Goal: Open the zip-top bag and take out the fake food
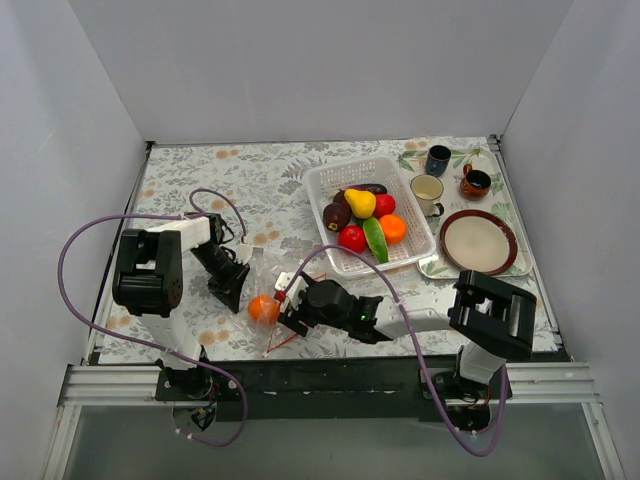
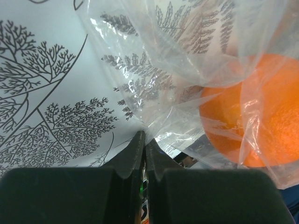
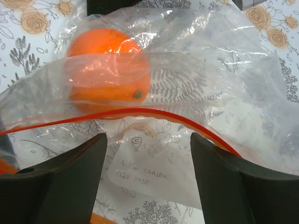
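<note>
The clear zip-top bag (image 1: 262, 285) lies near the table's front, between my two grippers, with an orange ball (image 1: 263, 308) inside it. My left gripper (image 2: 144, 136) is shut on a fold of the bag (image 2: 154, 74); the orange (image 2: 250, 112) shows to its right. My right gripper (image 3: 148, 140) is open, its jaws wide apart just before the bag's red zip strip (image 3: 154, 114), with the orange (image 3: 108, 70) beyond it. More fake food (image 1: 364, 218) lies in the white basket (image 1: 322, 185).
A tray (image 1: 497, 175) at the back right holds three mugs, among them a white one (image 1: 428, 192), and a brown-rimmed plate (image 1: 478, 242). The white basket stands just behind my right gripper (image 1: 292, 300). Walls close in the table on three sides.
</note>
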You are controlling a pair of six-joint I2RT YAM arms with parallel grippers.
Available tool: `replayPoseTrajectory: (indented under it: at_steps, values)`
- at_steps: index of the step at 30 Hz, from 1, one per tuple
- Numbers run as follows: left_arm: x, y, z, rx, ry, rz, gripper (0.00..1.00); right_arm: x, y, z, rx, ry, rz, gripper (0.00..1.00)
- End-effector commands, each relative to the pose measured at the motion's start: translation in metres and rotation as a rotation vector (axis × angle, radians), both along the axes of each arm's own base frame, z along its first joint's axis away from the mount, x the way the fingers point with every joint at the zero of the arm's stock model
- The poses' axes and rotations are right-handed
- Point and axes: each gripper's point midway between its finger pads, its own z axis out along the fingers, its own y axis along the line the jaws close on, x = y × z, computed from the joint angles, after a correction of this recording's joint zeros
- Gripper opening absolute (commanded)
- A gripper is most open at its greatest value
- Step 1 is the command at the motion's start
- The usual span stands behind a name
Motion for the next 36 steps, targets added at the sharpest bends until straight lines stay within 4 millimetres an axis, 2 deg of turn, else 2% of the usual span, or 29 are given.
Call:
replayPoseTrajectory:
  at_steps: [1,9,11,12,13,17,21,26,33,35,36]
  values:
    - [0.024,0.030,-0.030,0.154,-0.113,-0.071,0.00,0.007,0.015,0.002,0.001,-0.014,0.014,0.80]
    - [0.027,0.012,-0.019,0.100,-0.087,-0.049,0.00,0.003,0.047,-0.002,0.021,0.018,0.066,0.91]
    - [0.025,0.008,-0.018,0.092,-0.080,-0.053,0.00,0.005,0.054,0.004,0.039,0.009,0.069,0.94]
    - [0.024,0.007,-0.019,0.088,-0.076,-0.054,0.00,0.004,0.057,0.003,0.039,0.010,0.077,0.99]
    - [0.024,0.006,-0.019,0.086,-0.076,-0.057,0.00,0.002,0.064,0.010,0.055,0.006,0.089,0.99]
    - [0.021,-0.001,-0.020,0.069,-0.058,-0.050,0.00,-0.007,0.077,0.014,0.066,0.010,0.127,0.99]
    - [0.019,-0.010,-0.017,0.048,-0.044,-0.050,0.00,-0.012,0.087,0.006,0.048,0.023,0.146,0.99]
    - [0.015,-0.021,-0.014,0.029,-0.031,-0.057,0.00,-0.032,0.099,0.002,0.047,0.041,0.212,0.98]
    - [0.005,-0.034,-0.010,-0.008,-0.003,-0.078,0.00,-0.034,0.106,-0.011,0.010,0.050,0.210,0.98]
    - [0.003,-0.030,-0.012,0.001,-0.010,-0.092,0.00,-0.035,0.100,-0.015,-0.006,0.055,0.208,0.92]
    - [-0.001,-0.027,-0.016,0.013,0.001,-0.094,0.00,-0.034,0.098,-0.011,0.000,0.055,0.206,0.82]
